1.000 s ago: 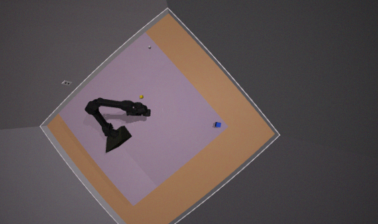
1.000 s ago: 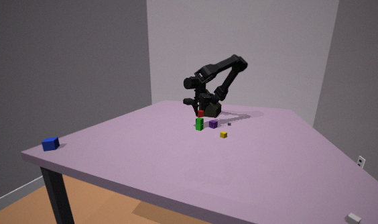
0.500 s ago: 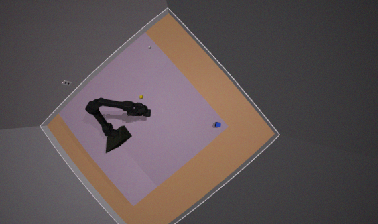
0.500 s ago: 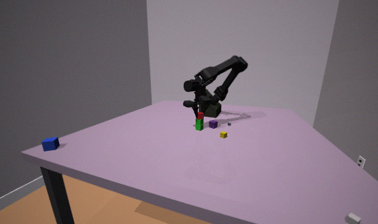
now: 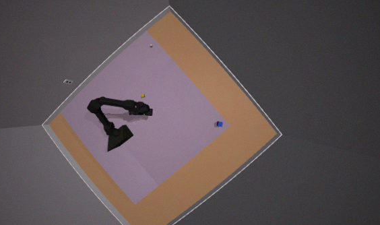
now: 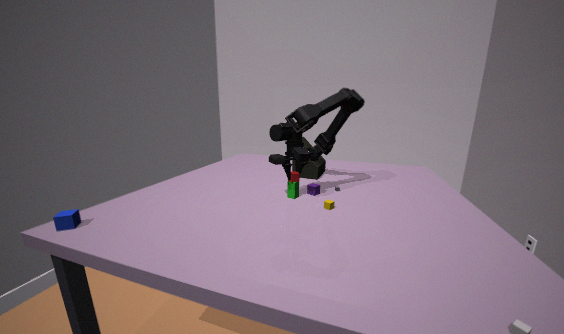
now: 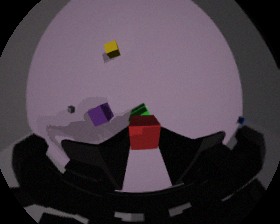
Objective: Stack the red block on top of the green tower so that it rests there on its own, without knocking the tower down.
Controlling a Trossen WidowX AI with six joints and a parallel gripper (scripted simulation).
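Sitting clamped between the fingers of the gripper (image 6: 292,172), the red block (image 6: 295,176) lay directly over the green tower (image 6: 293,190), at or just above its top; contact could not be told. In the wrist view only a sliver of green showed past it. The purple cube (image 6: 313,188) stood just beside the tower.

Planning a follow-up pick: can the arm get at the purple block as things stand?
Probably not yet: the gripper is shut on the red block over the green tower. The purple block sits apart beside it, top uncovered.
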